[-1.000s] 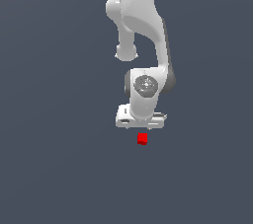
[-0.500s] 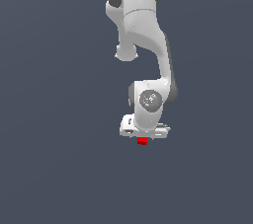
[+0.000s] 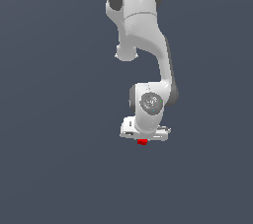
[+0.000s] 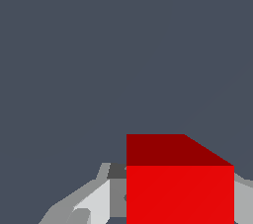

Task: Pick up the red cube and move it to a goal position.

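1. Because the red cube (image 3: 142, 142) sits just under the white hand and between the fingers (image 4: 94, 203), I see only a small part of it in the exterior view.
2. In the wrist view the red cube (image 4: 180, 188) fills the space between the fingers, but whether they are released or already clenched on it I cannot tell.
3. My worry: the cube looks off-centre in the wrist view, so closing could push it sideways instead of pinching it.
4. If I lift too early, it may slip and remain on the grey surface (image 3: 59, 168).
5. No goal marker is visible, so I could misjudge the goal position.
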{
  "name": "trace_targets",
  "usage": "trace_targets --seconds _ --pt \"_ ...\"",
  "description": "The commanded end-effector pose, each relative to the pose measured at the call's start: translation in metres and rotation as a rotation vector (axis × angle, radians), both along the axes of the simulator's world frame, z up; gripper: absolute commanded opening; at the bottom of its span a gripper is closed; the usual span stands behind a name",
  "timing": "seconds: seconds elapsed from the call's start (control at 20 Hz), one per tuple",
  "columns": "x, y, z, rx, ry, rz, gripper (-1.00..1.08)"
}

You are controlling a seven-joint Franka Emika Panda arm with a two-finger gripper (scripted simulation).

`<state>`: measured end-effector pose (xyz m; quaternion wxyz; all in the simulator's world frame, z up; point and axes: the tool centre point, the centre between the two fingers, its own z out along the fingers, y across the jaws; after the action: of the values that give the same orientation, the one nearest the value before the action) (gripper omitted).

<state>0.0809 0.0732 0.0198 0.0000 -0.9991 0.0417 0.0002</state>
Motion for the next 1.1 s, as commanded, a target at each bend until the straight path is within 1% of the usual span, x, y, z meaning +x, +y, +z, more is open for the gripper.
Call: trace_targets --seconds 0.0,0.6,1.05 --pt "0.0 0.0 0.0 0.0 0.0 0.0 -1.0" --pt "-0.003 -0.003 0.006 0.0 0.0 0.0 -1.0" --pt "-0.02 -0.018 0.041 0.0 0.0 0.0 -1.0"
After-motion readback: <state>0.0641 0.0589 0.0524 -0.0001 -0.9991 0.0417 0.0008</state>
